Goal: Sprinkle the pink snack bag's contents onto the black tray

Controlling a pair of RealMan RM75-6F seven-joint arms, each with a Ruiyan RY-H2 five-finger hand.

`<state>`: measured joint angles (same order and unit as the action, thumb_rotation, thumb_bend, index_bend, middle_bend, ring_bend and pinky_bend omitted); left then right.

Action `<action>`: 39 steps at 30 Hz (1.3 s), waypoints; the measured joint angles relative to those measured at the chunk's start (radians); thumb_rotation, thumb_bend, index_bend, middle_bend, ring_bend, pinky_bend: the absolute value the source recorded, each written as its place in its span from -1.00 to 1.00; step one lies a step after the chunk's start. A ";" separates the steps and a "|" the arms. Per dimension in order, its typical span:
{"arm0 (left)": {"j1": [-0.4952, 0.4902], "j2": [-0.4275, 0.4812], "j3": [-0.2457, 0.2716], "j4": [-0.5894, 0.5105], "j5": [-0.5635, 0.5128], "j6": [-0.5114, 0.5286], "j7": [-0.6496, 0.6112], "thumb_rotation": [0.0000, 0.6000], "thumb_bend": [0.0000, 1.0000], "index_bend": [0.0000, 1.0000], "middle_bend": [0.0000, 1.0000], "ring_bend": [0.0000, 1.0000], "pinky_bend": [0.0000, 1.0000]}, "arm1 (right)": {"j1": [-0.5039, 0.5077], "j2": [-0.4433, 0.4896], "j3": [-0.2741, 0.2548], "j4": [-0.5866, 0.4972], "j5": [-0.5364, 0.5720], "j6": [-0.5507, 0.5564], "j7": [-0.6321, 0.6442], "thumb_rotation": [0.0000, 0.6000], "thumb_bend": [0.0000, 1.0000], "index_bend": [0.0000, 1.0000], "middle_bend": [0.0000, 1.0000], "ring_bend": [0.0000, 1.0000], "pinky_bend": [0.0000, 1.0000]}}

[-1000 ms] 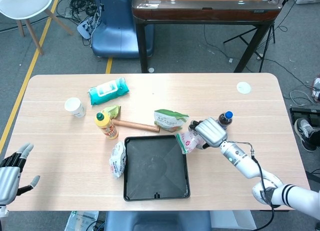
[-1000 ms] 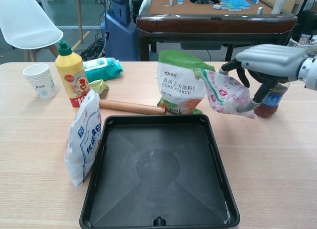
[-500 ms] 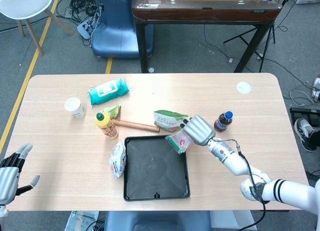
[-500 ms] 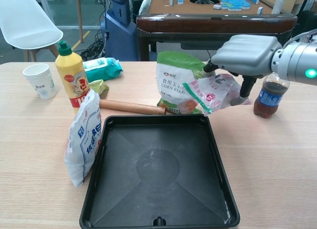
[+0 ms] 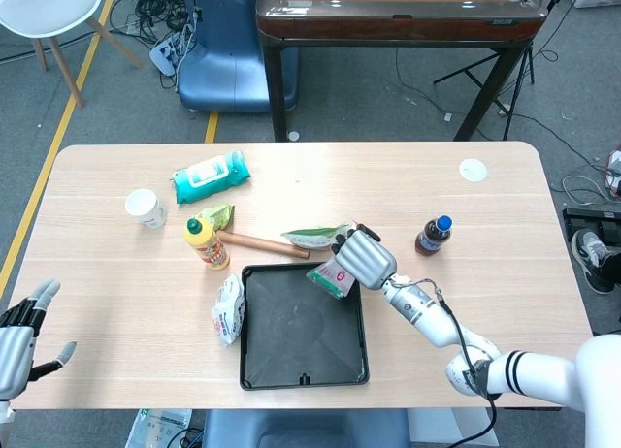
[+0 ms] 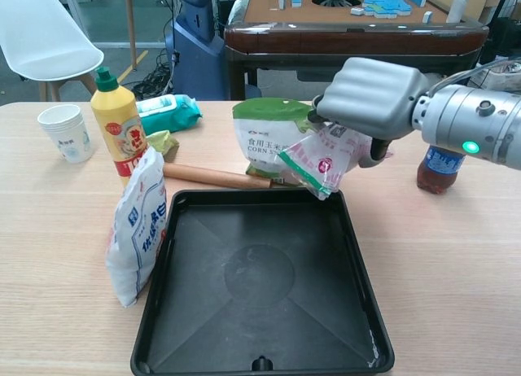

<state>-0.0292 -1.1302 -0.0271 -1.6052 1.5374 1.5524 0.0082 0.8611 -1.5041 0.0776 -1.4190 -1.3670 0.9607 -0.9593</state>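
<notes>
One pink snack bag [image 6: 321, 159] in right hand's [image 6: 370, 98] clamped fingers, long axis tilted, seemingly mouth-down over black tray [image 6: 260, 345].

A pale wooden table [image 5: 505, 215] is carrying a square black plastic tray [image 5: 303, 328], a white paper cup [image 5: 146, 208], a yellow squeeze bottle [image 5: 206, 242], a teal wipes pack [image 5: 211, 175], a wooden rolling pin [image 5: 262, 242] and a dark drink bottle [image 5: 432, 235]

A robot test lab. Loose cables [image 5: 160, 7] sprawl over the grey floor [image 5: 369, 99], marked with yellow tape [image 5: 58, 138]. A mahjong table [image 6: 350, 22] stands beyond the table [image 5: 388, 176].
</notes>
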 measured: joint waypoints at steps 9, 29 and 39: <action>0.002 -0.004 0.000 0.003 0.001 0.005 -0.006 1.00 -0.55 -0.84 -0.81 -0.70 -0.59 | 0.000 -0.018 -0.028 0.031 -0.089 0.045 -0.049 1.00 0.25 0.31 0.19 0.12 0.32; 0.006 -0.002 0.002 -0.012 0.004 0.013 0.003 1.00 -0.55 -0.84 -0.81 -0.71 -0.60 | 0.000 -0.068 -0.041 0.090 -0.237 0.104 -0.276 1.00 0.25 0.35 0.19 0.12 0.25; 0.006 -0.005 0.004 -0.009 0.005 0.013 -0.002 1.00 -0.54 -0.84 -0.81 -0.71 -0.61 | 0.006 -0.082 -0.052 0.107 -0.271 0.056 -0.367 1.00 0.24 0.36 0.19 0.12 0.20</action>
<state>-0.0227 -1.1349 -0.0235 -1.6140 1.5425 1.5650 0.0058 0.8674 -1.5860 0.0257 -1.3121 -1.6380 1.0172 -1.3268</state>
